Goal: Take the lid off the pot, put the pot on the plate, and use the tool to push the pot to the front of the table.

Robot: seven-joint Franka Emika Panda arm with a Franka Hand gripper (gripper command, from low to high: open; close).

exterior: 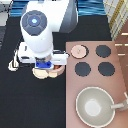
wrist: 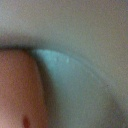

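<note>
Pot onto plate: my gripper (exterior: 46,65) hangs over the cream-yellow round plate (exterior: 39,74).
Small pale pink lid (exterior: 78,50) already off, on the stove; pink pot (exterior: 56,70) beneath me; my grip cannot be told.

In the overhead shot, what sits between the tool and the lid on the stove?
In the exterior view the gripper and the arm's white body hang between the tool and the lid, over the plate.
</note>
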